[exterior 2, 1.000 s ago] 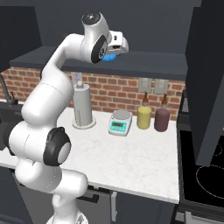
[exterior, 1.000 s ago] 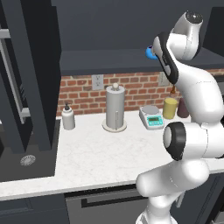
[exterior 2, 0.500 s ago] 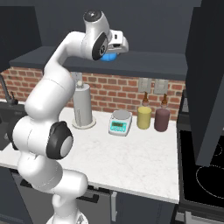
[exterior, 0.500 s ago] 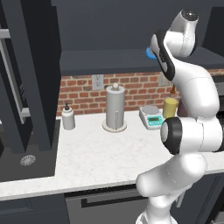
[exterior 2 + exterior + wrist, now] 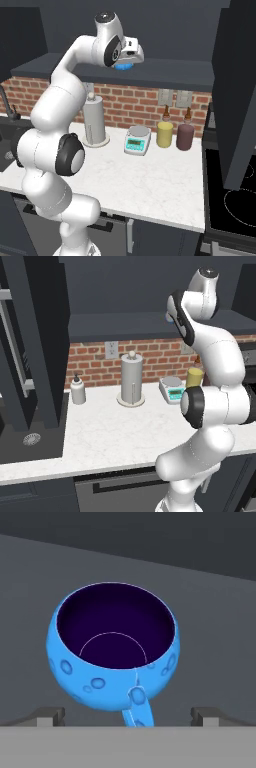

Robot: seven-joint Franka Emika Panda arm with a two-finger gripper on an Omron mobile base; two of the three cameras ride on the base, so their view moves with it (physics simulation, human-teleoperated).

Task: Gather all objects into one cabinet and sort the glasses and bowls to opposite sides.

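One blue cup sits upright before me in the hand view, its dark interior holding nothing, its small handle pointing toward the camera between my fingers, which stand wide apart on either side without touching it. It rests on a dark grey shelf surface with open room all round it. From the right base view I see the gripper raised high, level with the dark ledge above the brick wall, the cup's blue showing just beneath the hand. Below, on the white tabletop, a paper-towel cylinder, a small scale, a yellow bottle and a maroon bottle line the back edge; the front half lies bare. From the left base view, a soap dispenser stands beside a tall dark cabinet door.
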